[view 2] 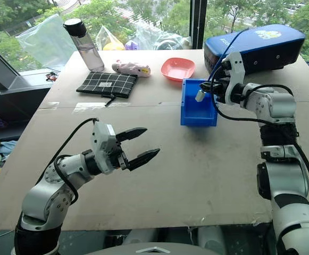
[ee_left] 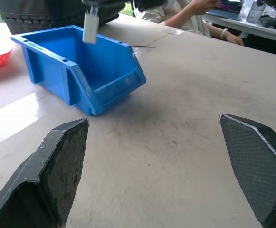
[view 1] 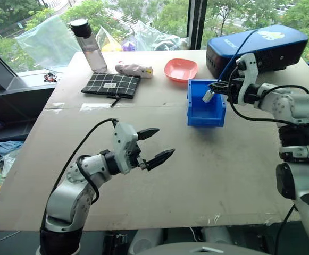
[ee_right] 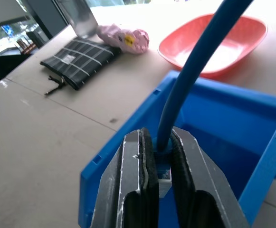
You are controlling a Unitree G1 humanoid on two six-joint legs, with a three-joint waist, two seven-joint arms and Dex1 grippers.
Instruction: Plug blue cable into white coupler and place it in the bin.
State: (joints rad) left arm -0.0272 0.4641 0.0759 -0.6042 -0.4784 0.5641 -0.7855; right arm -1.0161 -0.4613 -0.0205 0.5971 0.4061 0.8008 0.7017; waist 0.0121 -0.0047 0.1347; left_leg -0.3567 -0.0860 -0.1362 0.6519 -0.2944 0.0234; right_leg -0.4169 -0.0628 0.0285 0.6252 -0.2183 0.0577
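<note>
My right gripper point(view 1: 218, 86) is shut on the blue cable point(view 1: 234, 56) near its end, and the cable arcs up and back over the arm. In the right wrist view the fingers point(ee_right: 138, 161) pinch the cable point(ee_right: 199, 52) just above its plug. The white coupler point(view 1: 208, 96) hangs on that end, just above the open top of the bin point(view 1: 205, 114). It also shows over the bin point(ee_left: 104, 90) as a white coupler point(ee_left: 90, 26) in the left wrist view. My left gripper point(view 1: 164, 142) is open and empty above the table, well short and to the left of the bin.
A pink bowl point(view 1: 180, 69) and a large dark-blue case point(view 1: 260, 48) stand just behind the bin. A checked pouch point(view 1: 111, 84), a pink toy point(view 1: 134, 69) and a bottle point(view 1: 89, 45) lie at the back left. A person's arm point(ee_left: 199, 14) rests beyond the table.
</note>
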